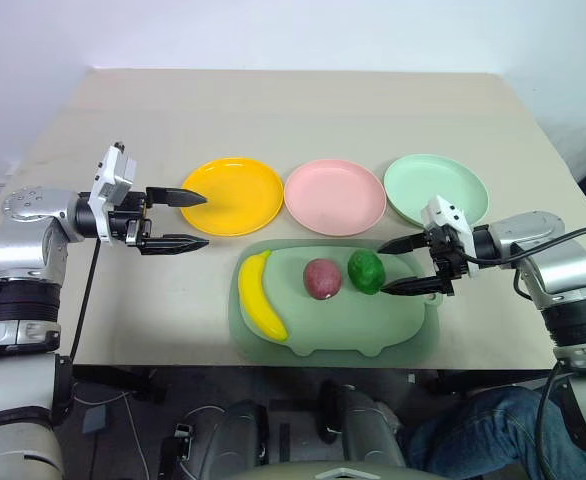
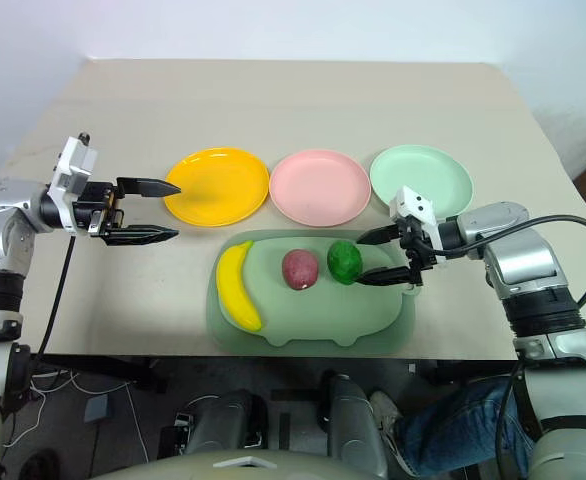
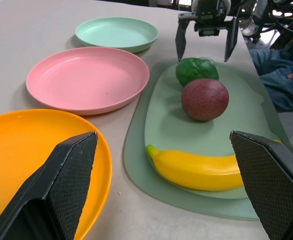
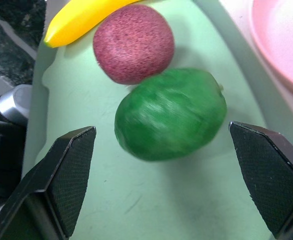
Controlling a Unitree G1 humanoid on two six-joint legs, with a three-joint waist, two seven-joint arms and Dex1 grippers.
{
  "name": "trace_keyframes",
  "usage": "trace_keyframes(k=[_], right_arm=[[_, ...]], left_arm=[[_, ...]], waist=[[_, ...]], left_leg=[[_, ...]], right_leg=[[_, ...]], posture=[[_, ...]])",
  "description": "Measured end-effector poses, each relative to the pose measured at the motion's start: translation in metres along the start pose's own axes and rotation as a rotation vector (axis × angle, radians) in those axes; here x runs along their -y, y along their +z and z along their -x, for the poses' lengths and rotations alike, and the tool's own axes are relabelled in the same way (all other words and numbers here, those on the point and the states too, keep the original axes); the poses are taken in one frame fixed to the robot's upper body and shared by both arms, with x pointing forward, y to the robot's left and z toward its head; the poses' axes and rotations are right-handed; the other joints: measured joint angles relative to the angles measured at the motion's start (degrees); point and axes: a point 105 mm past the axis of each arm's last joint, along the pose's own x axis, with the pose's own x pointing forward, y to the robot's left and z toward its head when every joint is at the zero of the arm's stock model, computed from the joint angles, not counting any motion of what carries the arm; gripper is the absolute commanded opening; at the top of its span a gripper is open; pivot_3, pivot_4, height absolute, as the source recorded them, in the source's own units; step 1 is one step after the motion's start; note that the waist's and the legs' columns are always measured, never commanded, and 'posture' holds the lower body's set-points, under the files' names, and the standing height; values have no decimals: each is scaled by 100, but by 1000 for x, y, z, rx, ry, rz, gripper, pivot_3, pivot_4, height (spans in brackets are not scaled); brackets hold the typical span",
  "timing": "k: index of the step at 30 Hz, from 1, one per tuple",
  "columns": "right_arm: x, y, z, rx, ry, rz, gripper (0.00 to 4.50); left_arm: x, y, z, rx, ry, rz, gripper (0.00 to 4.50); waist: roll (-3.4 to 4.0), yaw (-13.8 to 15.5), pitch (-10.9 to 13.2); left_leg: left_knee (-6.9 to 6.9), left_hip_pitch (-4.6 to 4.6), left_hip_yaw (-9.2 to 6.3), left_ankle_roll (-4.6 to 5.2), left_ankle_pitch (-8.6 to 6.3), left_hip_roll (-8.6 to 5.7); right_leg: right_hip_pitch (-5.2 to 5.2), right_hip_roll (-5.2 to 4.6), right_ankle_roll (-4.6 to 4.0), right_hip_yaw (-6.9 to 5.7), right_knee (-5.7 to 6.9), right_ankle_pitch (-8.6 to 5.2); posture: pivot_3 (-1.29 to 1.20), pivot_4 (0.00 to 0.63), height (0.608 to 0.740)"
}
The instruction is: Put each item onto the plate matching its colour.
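Jaws spread wide on the right gripper [image 1: 407, 265], lining up beside the green fruit [image 1: 366, 271], probably to grab it for the mint plate [image 1: 436, 189]. Left gripper [image 1: 195, 220] is hovering open too, near the orange plate [image 1: 233, 196].

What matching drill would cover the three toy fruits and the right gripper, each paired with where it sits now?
Things:
1 banana
2 red-purple fruit
3 green fruit
4 right gripper

Places:
A middle of the pale green board
B open beside the green fruit
C board's left end
D nearest the right gripper

Pairs: 1-C, 2-A, 3-D, 4-B
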Motion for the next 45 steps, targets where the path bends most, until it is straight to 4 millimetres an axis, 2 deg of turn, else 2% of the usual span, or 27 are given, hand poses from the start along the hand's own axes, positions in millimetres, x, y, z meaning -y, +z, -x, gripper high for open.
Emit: trace_keyframes(k=[15,25,31,40,45], right_arm=[[1,6,-15,35,-31,16,4500],[-1,-5,-24,15,-25,-10,4500],[1,-4,-27,23,-43,-5,3184],[2,-1,-24,46,-37,-14,3146],[20,21,-1,94,-109,-6,3146]], left_arm=[[1,2,0,-3,-3,-4,4455],[2,0,5,-19,6,10,4455],[2,1,5,-22,7,6,4500],[2,3,5,-5,1,3,4500],[4,5,6,2,-7,2,4500]], waist=[[0,-7,0],[0,-6,0],[0,-5,0],[0,-8,0],[0,-10,0]], left_leg=[[0,0,0,-4,2,0],[0,0,-1,-2,1,0],[0,0,-1,-2,1,0],[0,0,-1,-1,0,0],[0,0,0,4,-2,0]], right_leg=[[0,0,0,0,0,0],[0,0,0,0,0,0],[0,0,0,0,0,0],[0,0,0,0,0,0],[0,1,0,0,0,0]], posture=[[0,150,740],[0,150,740],[0,150,740],[0,150,740],[0,150,740]])
